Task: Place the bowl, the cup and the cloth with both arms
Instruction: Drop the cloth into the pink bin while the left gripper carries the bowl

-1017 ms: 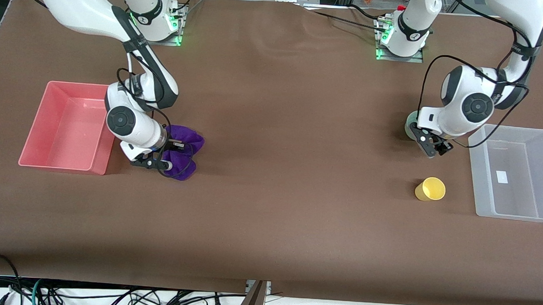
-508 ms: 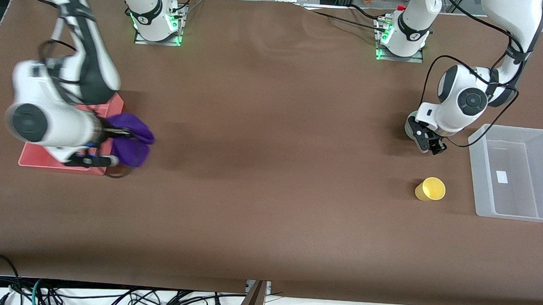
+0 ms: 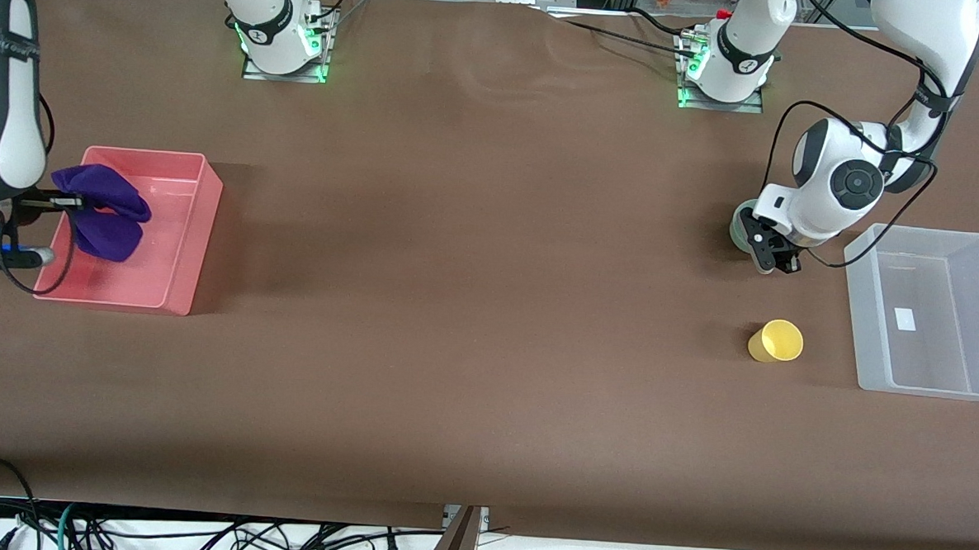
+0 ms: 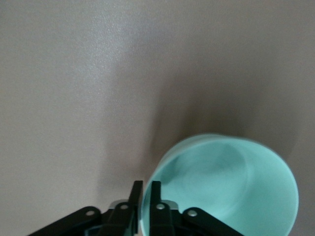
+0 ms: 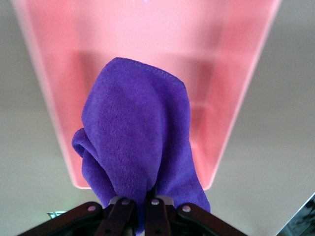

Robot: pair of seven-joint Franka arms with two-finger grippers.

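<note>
Since a second ago my right gripper (image 3: 55, 201) has carried the cloth (image 3: 99, 221) from beside the pink bin (image 3: 198, 237) to over it; release comes next | left wrist: left gripper (image 4: 145, 196) pinches the bowl (image 4: 231, 187) rim, on the table | right wrist: fingers clamp cloth above bin.

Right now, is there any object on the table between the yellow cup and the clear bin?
No. In the front view the stretch of table between the cup and the clear bin is bare brown surface.
</note>
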